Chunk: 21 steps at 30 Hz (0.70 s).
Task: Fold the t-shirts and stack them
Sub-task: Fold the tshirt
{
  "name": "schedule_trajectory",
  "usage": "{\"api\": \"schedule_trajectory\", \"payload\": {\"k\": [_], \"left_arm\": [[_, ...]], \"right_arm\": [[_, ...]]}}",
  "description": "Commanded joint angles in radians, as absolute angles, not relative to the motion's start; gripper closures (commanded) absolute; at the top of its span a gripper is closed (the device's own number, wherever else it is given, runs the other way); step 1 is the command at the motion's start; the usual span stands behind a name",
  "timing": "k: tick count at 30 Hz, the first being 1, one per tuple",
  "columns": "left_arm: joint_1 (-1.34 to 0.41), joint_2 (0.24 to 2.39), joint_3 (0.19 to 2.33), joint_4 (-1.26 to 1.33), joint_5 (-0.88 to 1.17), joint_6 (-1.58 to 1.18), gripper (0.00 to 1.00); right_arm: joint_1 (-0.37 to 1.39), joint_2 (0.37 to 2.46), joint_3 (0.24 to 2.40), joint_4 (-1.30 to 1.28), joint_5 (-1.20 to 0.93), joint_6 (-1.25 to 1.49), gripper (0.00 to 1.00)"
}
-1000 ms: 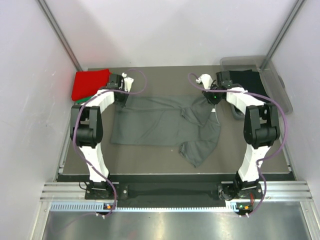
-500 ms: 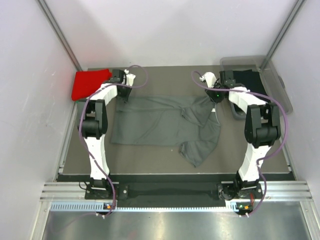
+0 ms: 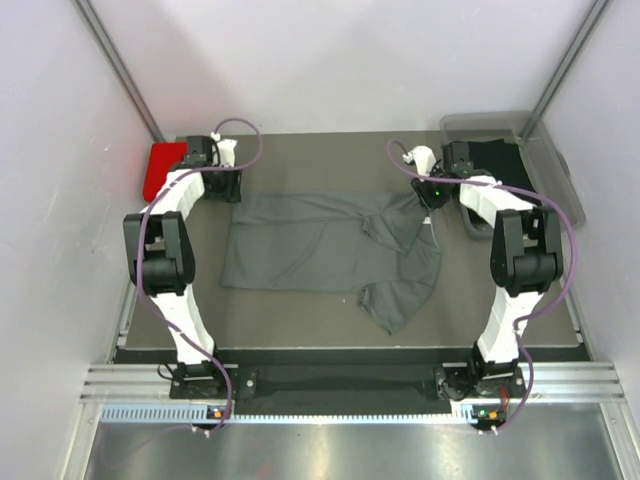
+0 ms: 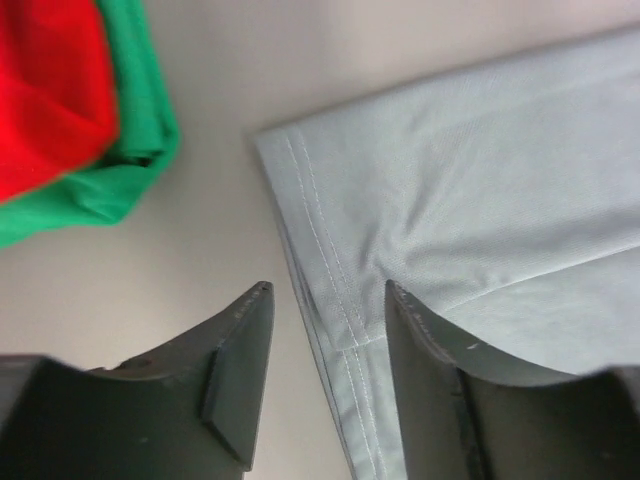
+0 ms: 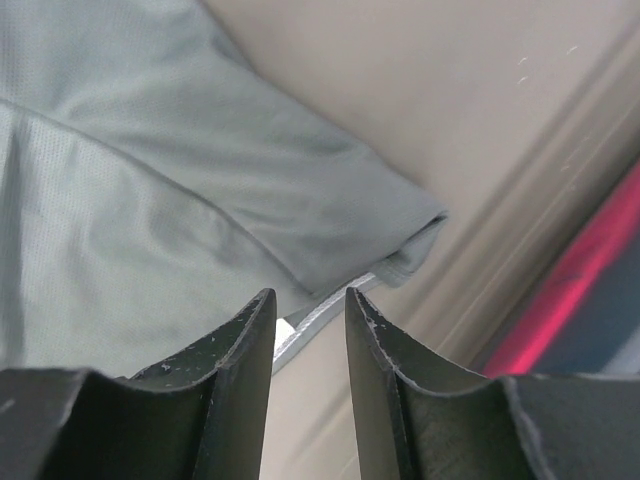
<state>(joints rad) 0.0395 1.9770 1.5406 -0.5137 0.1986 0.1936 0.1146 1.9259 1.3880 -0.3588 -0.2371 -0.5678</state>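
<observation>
Hovers at the left gripper [image 4: 328, 290] with fingers parted, clamped on nothing, straddling the hem corner of the dark grey t-shirt [image 4: 480, 170], spread mid-table with its right half rumpled. Sits near the stacked red t-shirt [image 4: 40, 90] and green t-shirt [image 4: 140, 130]. Risks pinching one hem layer only, or snagging that pile. At the right gripper [image 5: 308, 295], narrowly gapped over the shirt's edge; nothing pinched. Could twist the cloth if lifted unevenly.

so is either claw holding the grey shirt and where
Left claw: nothing, open above the hem corner of the dark grey t-shirt. Right claw: jaws straddle its edge; it holds nothing.
</observation>
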Motion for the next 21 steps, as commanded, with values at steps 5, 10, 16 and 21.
{"api": "schedule_trajectory", "payload": {"k": [5,10,16,21], "left_arm": [[0.071,2.028,1.629,-0.632,0.310,0.097,0.53],[0.080,2.060,1.629,-0.647,0.273,0.087,0.57],[0.086,2.092,1.625,-0.669,0.259,0.094,0.59],[0.087,2.108,1.608,-0.667,0.252,0.101,0.62]], "right_arm": [[0.112,1.839,1.351,-0.339,-0.268,-0.557,0.65],[0.109,1.807,1.339,-0.351,-0.261,-0.574,0.65],[0.107,1.787,1.332,-0.357,-0.271,-0.572,0.64],[0.107,1.784,1.325,-0.359,-0.276,-0.568,0.64]]}}
